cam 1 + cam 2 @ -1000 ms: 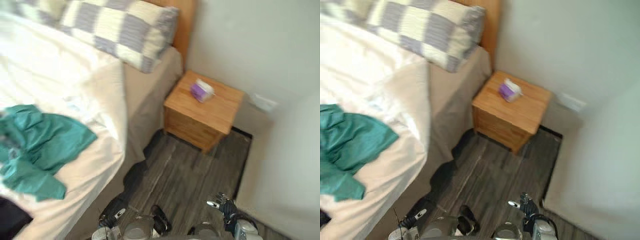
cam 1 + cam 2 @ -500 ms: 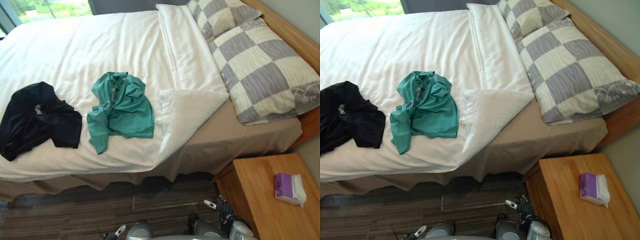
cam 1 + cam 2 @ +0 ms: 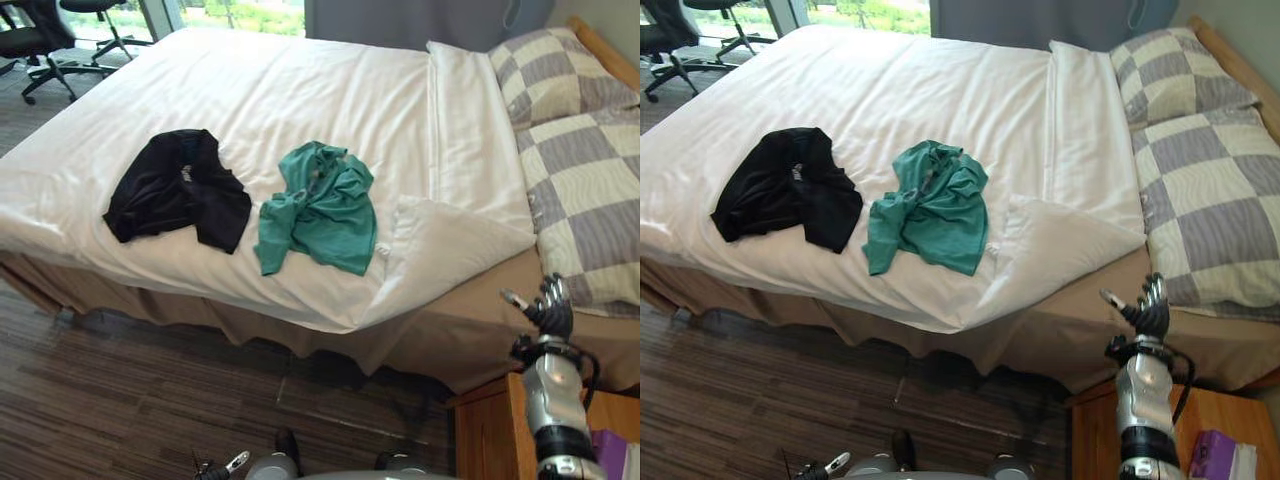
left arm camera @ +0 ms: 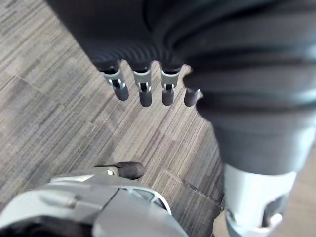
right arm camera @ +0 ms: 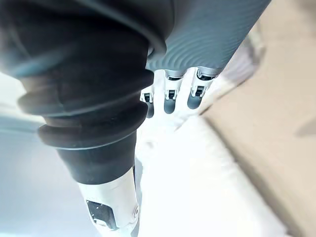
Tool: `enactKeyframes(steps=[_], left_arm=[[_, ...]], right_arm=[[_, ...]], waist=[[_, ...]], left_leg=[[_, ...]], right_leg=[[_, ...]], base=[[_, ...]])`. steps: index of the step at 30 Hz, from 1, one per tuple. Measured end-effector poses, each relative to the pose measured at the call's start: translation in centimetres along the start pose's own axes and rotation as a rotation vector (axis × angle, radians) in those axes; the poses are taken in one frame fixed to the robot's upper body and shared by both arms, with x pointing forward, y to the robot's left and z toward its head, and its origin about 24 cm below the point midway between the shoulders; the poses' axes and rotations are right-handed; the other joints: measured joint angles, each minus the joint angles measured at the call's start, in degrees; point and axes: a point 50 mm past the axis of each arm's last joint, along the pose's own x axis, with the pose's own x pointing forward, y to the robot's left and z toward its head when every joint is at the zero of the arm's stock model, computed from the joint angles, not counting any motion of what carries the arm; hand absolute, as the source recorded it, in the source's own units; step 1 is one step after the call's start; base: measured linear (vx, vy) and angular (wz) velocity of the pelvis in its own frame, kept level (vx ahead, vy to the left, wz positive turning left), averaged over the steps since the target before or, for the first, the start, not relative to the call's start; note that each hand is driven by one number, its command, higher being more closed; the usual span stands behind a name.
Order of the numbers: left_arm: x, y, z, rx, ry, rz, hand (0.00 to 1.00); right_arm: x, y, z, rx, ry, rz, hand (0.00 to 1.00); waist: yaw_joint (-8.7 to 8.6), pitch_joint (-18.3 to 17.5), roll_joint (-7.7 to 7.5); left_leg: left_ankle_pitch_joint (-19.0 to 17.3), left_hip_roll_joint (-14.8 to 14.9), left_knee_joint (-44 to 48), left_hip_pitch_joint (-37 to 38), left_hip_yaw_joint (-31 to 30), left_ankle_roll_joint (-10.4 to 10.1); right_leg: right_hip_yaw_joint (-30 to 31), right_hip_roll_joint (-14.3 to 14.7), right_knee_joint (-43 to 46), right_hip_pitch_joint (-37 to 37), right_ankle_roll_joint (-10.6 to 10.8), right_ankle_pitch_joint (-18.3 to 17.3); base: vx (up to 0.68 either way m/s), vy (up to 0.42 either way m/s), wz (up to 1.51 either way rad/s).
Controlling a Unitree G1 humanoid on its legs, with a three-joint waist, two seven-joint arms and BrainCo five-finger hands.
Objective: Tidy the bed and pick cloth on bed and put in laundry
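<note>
Two cloths lie on the white duvet [image 3: 300,90] of the bed: a crumpled black one [image 3: 178,190] toward the foot and a teal one [image 3: 322,205] beside it near the front edge. Neither hand touches them. My right hand [image 3: 548,308] is raised at the bed's near right corner, over the tan sheet, fingers relaxed and holding nothing. Its fingers [image 5: 170,91] hang loose in the right wrist view. My left hand [image 4: 143,91] hangs low over the wood floor, fingers straight and holding nothing.
A corner of the duvet [image 3: 450,240] is folded back, baring the tan sheet. Checkered pillows [image 3: 585,190] lie at the head. A wooden nightstand [image 3: 485,440] with a purple tissue pack [image 3: 612,458] stands under my right arm. An office chair [image 3: 40,40] stands beyond the bed's foot.
The camera has swung left, bringing the whole bed into view. My right hand has risen from low by the nightstand to the bed's edge height. The cloths lie as before.
</note>
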Motion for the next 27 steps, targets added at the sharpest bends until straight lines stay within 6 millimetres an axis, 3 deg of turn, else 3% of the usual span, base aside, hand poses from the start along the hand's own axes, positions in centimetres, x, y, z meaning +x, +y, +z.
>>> enactKeyframes(steps=[6,7,9,11,13,14,18,22,26,27], left_arm=[[0.0,0.0,-0.4,0.006,0.035,-0.019,0.00],[0.0,0.0,-0.4,0.006,0.034,-0.020,0.00],[0.0,-0.1,-0.1,0.006,0.026,-0.022,0.00],[0.2,-0.4,0.8,0.005,0.000,-0.031,0.00],[0.4,-0.8,2.7,0.003,-0.057,-0.058,0.00],[0.5,-0.8,2.9,0.003,-0.063,-0.061,0.00],[0.5,-1.6,5.5,-0.018,-0.153,-0.085,0.00],[0.6,-2.0,7.4,-0.023,-0.202,-0.114,0.00],[0.4,-3.3,8.0,-0.062,-0.198,-0.194,0.00],[0.3,-3.5,8.0,-0.053,-0.199,-0.203,0.00]], right_arm=[[3.4,2.4,5.4,-0.122,-0.122,0.173,0.00],[4.3,3.4,7.1,-0.193,-0.160,0.223,0.00],[4.9,3.8,8.1,-0.246,-0.183,0.236,0.00],[6.0,4.1,9.9,-0.329,-0.206,0.239,0.00],[7.2,5.0,13.6,-0.396,-0.293,0.247,0.00],[7.3,5.1,14.1,-0.403,-0.302,0.246,0.00],[8.0,5.9,20.1,-0.489,-0.442,0.223,0.00],[8.8,4.6,21.7,-0.699,-0.417,0.151,0.00],[9.9,1.0,21.1,-1.041,-0.243,0.037,0.00],[10.1,-0.1,20.8,-1.131,-0.175,0.019,1.00]], waist=[[0.29,0.2,1.73],[0.46,0.5,2.22],[0.78,0.9,2.56],[1.88,2.0,2.84],[3.21,5.0,3.57],[3.22,5.3,3.66],[3.35,11.3,5.70],[3.33,13.6,7.17],[4.01,14.9,9.93],[4.58,15.2,10.58]], left_leg=[[0.1,-0.6,0.0,-2.3,-1.9,0.0],[0.7,-0.6,0.0,-3.2,-2.4,-0.2],[1.4,-0.5,0.0,-3.9,-2.9,0.6],[3.0,-0.2,0.1,-5.7,-3.8,1.6],[4.5,0.7,0.4,-8.6,-4.2,0.6],[4.8,0.7,0.4,-8.9,-4.3,0.7],[5.6,1.7,0.1,-13.7,-4.8,0.7],[6.5,1.0,0.0,-17.3,-4.8,0.7],[7.7,-0.6,0.4,-20.1,-5.3,1.8],[7.8,-0.8,0.4,-20.6,-5.2,1.9]], right_leg=[[-1.9,0.0,-1.9,0.5,-0.4,0.8],[-3.2,0.1,-2.6,0.5,-0.4,1.3],[-4.0,0.2,-2.7,0.3,-0.7,1.9],[-4.8,0.5,-2.6,-1.0,-1.0,2.4],[-6.0,1.1,-1.9,-3.3,-1.8,2.9],[-6.2,1.1,-1.7,-3.6,-1.8,2.8],[-7.0,1.0,3.4,-9.9,-2.9,1.5],[-7.1,-0.5,9.0,-15.6,-3.0,-0.5],[-7.1,-3.2,14.0,-20.0,-2.6,-2.4],[-7.0,-3.5,14.7,-20.8,-2.6,-2.6]], base=[[-0.01,0.049,0.27],[0.03,0.016,0.28],[0.02,-0.001,0.29],[0.01,-0.021,0.26],[-0.03,-0.028,0.22],[-0.05,-0.009,0.24],[-0.10,0.018,0.12],[-0.06,0.007,0.12],[0.01,-0.009,0.15],[0.03,-0.020,0.08]])
